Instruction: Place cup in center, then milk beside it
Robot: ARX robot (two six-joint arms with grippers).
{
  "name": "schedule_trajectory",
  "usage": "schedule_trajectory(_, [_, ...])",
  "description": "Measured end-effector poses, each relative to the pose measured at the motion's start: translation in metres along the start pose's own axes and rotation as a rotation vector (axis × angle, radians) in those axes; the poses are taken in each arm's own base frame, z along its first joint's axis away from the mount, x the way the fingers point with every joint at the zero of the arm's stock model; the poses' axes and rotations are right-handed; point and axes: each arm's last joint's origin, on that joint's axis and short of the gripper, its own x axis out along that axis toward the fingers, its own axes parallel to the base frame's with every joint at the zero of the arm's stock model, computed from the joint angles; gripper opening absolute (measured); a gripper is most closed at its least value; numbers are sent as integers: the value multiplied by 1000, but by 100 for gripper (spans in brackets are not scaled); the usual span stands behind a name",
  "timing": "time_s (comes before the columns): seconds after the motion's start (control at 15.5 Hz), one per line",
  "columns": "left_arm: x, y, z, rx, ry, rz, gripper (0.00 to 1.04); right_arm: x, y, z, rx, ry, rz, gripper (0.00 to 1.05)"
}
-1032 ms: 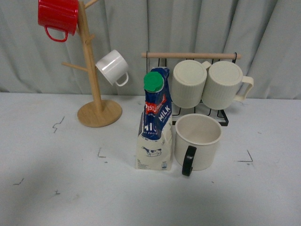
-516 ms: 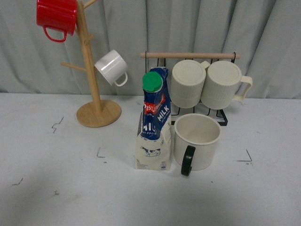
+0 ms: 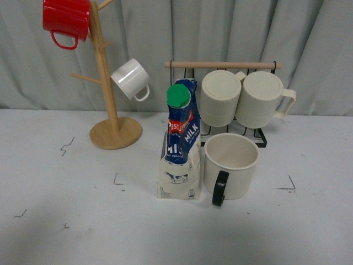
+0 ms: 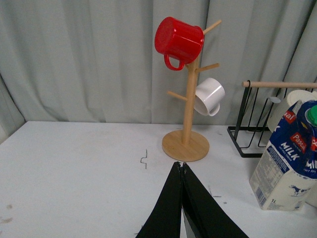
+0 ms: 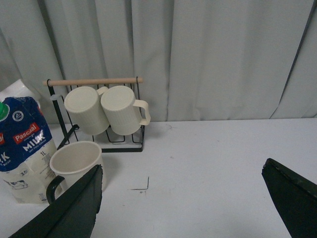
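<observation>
The cup (image 3: 232,165), a wide cream mug with a black handle toward me, stands upright on the white table (image 3: 66,221) near the middle. The milk (image 3: 181,143), a blue-and-white carton with a green cap, stands upright right beside it on its left, nearly touching. Both also show in the right wrist view, the cup (image 5: 75,161) and the milk (image 5: 22,148); the milk shows in the left wrist view (image 4: 288,156). Neither arm shows in the front view. My left gripper (image 4: 182,164) is shut and empty above the table. My right gripper (image 5: 182,171) is wide open and empty.
A wooden mug tree (image 3: 108,88) holds a red mug (image 3: 67,21) and a small white cup (image 3: 131,79) at the back left. A black rack (image 3: 223,69) with two ribbed cream mugs (image 3: 242,99) stands behind the cup. Grey curtain behind. Small black marks on the table.
The view shifted very slightly a second ago; the cup and milk stand where they were. Nothing else has visibly moved.
</observation>
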Motion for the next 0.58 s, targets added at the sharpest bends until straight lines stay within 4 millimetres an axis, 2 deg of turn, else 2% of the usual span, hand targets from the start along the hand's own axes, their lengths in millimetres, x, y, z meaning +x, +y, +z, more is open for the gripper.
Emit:
schedule_trajectory(0.19, [-11,0,-5,0,36,1,2,0,0,0,0,0,-1,98])
schedule_trajectory(0.26, [-12,0,0,0,-9,2,2,0,0,0,0,0,0,98])
schedule_trajectory(0.39, [-12,0,-4,0,16,0,2,0,0,0,0,0,0,98])
schedule_trajectory(0.45, [-12,0,-3,0,13,1,7,0,0,0,0,-1,0,98])
schedule_trajectory(0.58, [-12,0,-3,0,13,1,30,0,0,0,0,0,0,98])
